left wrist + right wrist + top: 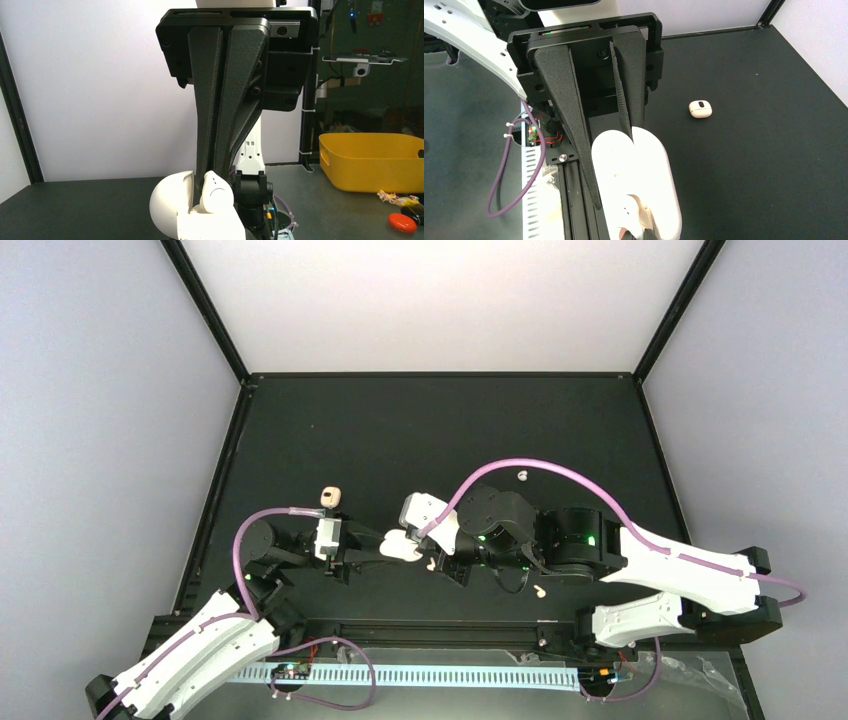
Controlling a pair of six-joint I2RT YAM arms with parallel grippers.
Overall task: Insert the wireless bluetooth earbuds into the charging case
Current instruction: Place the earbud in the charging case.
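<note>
1. Charging case (401, 546) sits open over the near middle of the table (420, 430), between the two arms. The right gripper (613, 167) has its fingers clamped on one half, beside the hinge.
2. The left gripper (216, 172) has its fingers together on an earbud (216, 192), whose head stands just above the case's base.
3. The stem should probably go straight down into its socket, without leaning toward the lid (170, 202).
4. The right grip needs to be firm so the case cannot rock.
5. Release only once the head sits flush, then lift clear without dragging it out.
</note>
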